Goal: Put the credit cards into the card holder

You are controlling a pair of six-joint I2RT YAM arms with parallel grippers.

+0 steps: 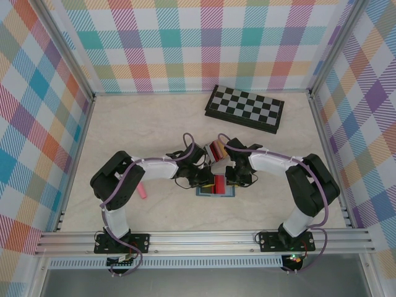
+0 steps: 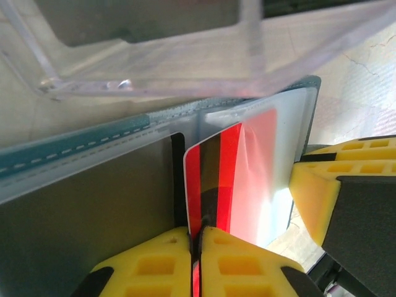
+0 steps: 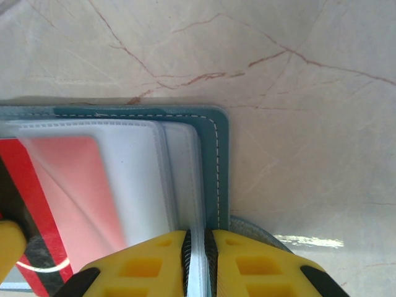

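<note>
The card holder (image 1: pixel 216 192) is a teal-blue wallet lying open on the table between both arms. In the left wrist view its stitched teal edge (image 2: pixel 93 145) and clear sleeves show. My left gripper (image 2: pixel 199 232) is shut on a red credit card (image 2: pixel 213 179) with a dark stripe. The card's far end sits under a clear sleeve. My right gripper (image 3: pixel 198 238) is shut on the clear sleeve pages of the card holder (image 3: pixel 210 167), beside its teal border. The red credit card (image 3: pixel 68 179) shows through a sleeve to the left. From above, left gripper (image 1: pixel 209 181) and right gripper (image 1: pixel 230 179) meet over the wallet.
A clear rack (image 1: pixel 216 148) with upright cards stands just behind the wallet, and its clear wall (image 2: pixel 185 68) hangs close above the card. A folded chessboard (image 1: pixel 245 107) lies at the back right. A pink stick (image 1: pixel 142 190) lies by the left arm. Checked walls enclose the table.
</note>
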